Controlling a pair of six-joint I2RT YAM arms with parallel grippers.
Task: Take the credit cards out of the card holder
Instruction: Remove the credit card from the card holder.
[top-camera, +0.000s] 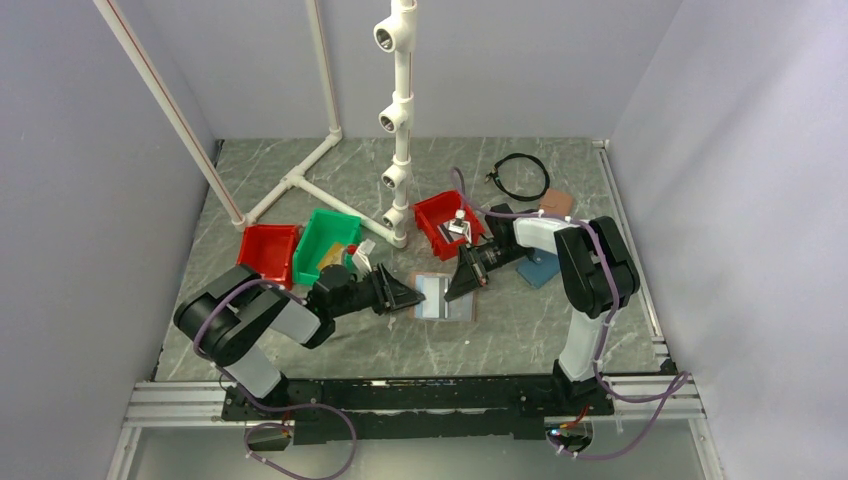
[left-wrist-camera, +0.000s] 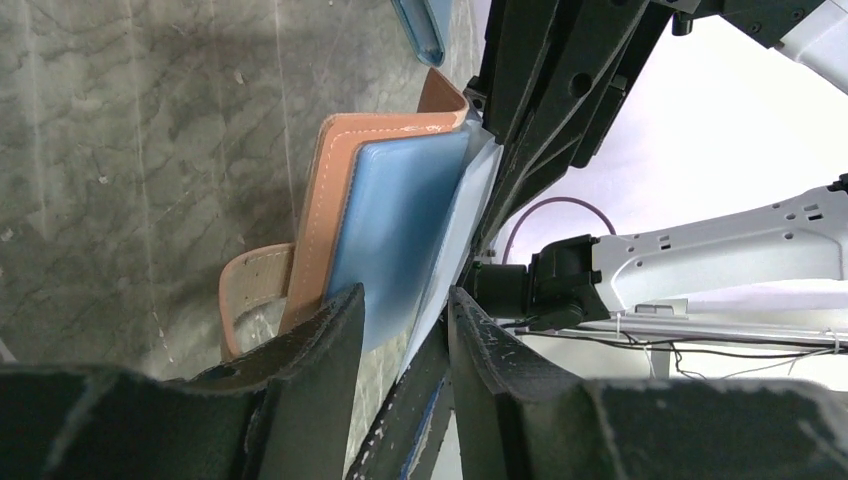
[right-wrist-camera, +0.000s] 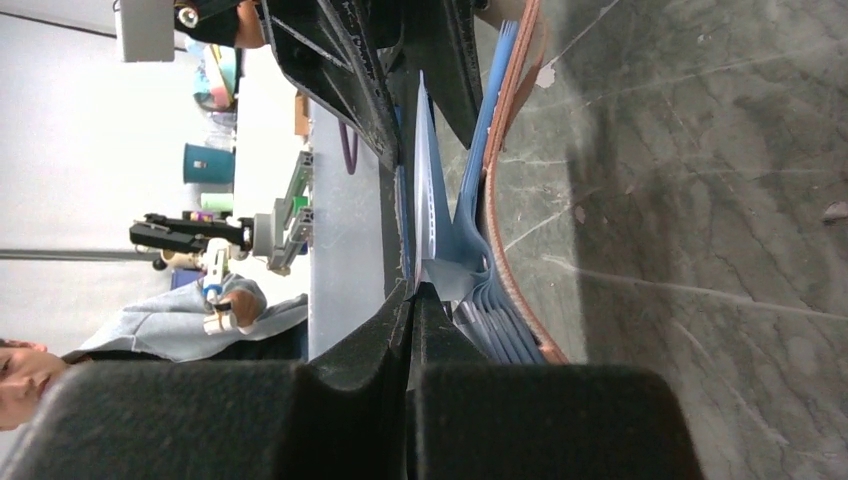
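The holder (left-wrist-camera: 322, 190) is smooth tan leather with pale stitching and a satiny blue lining. The counter (left-wrist-camera: 130, 150) — grey, stone-veined — looks matt. The fingers (left-wrist-camera: 315, 360) are grainy black plastic.

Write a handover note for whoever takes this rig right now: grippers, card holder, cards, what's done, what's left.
Left gripper: open, jaws either side of the card holder's blue inner edge.
Right gripper: shut at the holder's other side, a thin pale sheet running into its tips; card or lining, cannot tell.
Card holder: held open above the table between the grippers.
Done: holder open; no card seen lying loose beside it.
Left to do: draw the cards out and set them down.
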